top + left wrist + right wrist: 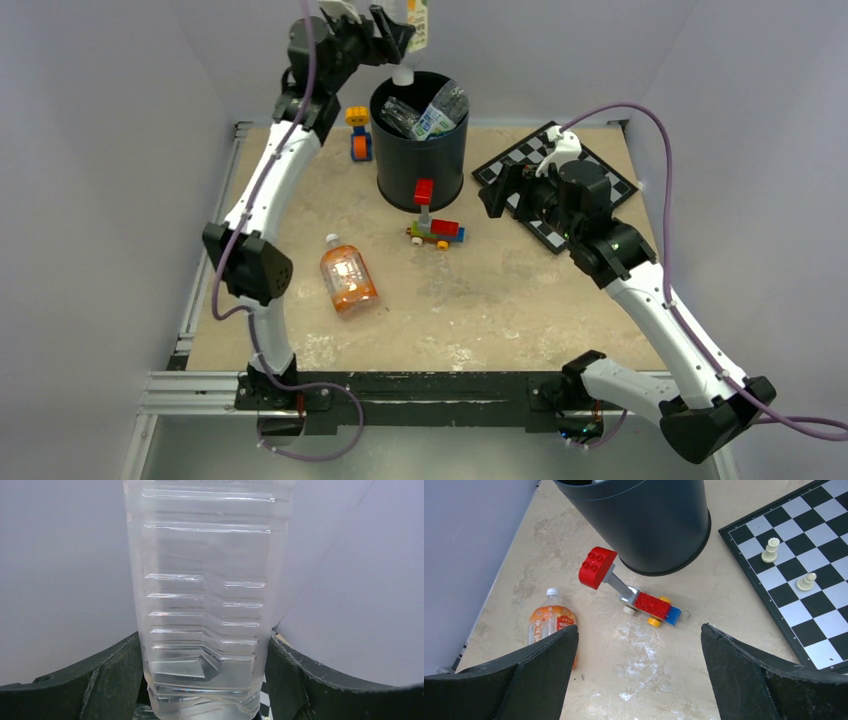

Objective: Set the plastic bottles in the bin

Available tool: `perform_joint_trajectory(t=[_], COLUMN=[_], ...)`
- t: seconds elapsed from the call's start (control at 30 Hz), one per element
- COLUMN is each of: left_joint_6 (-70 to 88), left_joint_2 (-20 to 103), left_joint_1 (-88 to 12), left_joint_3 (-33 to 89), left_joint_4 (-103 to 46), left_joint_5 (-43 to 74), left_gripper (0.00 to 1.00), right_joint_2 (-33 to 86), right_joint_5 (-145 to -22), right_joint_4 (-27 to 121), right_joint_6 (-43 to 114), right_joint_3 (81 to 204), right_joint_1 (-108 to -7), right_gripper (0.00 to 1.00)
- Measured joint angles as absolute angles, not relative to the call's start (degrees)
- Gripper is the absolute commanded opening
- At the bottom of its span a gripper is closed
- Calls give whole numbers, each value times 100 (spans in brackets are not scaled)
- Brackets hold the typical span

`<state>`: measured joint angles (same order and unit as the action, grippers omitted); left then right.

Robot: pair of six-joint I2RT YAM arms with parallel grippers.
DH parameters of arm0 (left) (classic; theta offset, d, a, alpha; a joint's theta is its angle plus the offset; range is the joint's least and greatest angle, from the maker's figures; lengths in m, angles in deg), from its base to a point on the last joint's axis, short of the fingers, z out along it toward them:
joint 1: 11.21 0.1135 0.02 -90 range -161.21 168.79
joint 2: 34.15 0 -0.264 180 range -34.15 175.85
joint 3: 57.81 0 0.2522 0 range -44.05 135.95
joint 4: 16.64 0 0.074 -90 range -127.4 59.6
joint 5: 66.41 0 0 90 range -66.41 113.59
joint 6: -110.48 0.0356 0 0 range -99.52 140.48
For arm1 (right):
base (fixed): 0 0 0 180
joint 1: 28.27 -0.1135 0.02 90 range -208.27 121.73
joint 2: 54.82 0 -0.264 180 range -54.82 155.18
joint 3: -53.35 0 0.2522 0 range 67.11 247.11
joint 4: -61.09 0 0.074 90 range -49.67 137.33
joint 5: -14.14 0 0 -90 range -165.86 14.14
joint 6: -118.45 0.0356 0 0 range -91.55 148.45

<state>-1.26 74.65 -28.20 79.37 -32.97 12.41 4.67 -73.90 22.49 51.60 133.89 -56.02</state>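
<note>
My left gripper (398,35) is raised high at the back, shut on a clear ribbed plastic bottle (417,22). The bottle hangs cap down above the back rim of the black bin (420,160). In the left wrist view the bottle (205,595) fills the gap between my fingers (115,680). Other clear bottles (432,115) lie inside the bin. A squat orange-labelled bottle (348,280) lies on the table at the near left; it also shows in the right wrist view (546,622). My right gripper (497,195) is open and empty, right of the bin (659,525).
A red brick figure (432,222) lies just in front of the bin, also seen from the right wrist (644,602). An orange and blue brick figure (359,133) stands left of the bin. A chessboard (610,180) with white pieces lies at the back right.
</note>
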Motion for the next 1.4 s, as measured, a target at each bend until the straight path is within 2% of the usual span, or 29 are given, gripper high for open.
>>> perform_joint_trajectory(t=[0.23, 0.43, 0.5, 0.53, 0.63, 0.97, 1.2, 1.23, 1.33, 1.4], left_joint_6=[-122, 187, 270, 296, 359, 523, 523, 486, 355, 217], left_joint_2=[8901, 8724, 8558, 8494, 8372, 7817, 7137, 7119, 7176, 7325], left_joint_1=[-2934, -2963, -2967, -2967, -2967, -2965, -2963, -2963, -2967, -2969], left_joint_3=[8041, 7148, 6898, 6817, 6695, 6695, 6918, 7080, 7436, 7773], left_joint_4=[-3389, -3288, -3244, -3238, -3303, -4191, -4221, -4178, -4154, -4140], left_joint_5=[1189, 1211, 1209, 1209, 1198, 1117, 1246, 1252, 1237, 1187], left_gripper=[59, 60, 67, 73, 99, 100, 100, 99, 74, 53], right_joint_2=[410, 401, 403, 403, 406, 406, 406, 406, 406, 406], right_joint_5=[-7379, -7386, -7388, -7388, -7390, -7395, -7406, -7410, -7417, -7414], right_joint_4=[2245, 2247, 2247, 2247, 2247, 2247, 2249, 2251, 2251, 2251], right_joint_6=[5160, 5158, 5158, 5158, 5158, 5158, 5163, 5163, 5165, 5167], right_joint_3=[13389, 13389, 13389, 13389, 13389, 13389, 13389, 13389, 13389, 13389], right_joint_1=[-5602, -5602, -5602, -5602, -5602, -5602, -5602, -5602, -5602, -5602], right_gripper=[96, 96, 96, 96, 96, 96, 96, 96, 96, 96])
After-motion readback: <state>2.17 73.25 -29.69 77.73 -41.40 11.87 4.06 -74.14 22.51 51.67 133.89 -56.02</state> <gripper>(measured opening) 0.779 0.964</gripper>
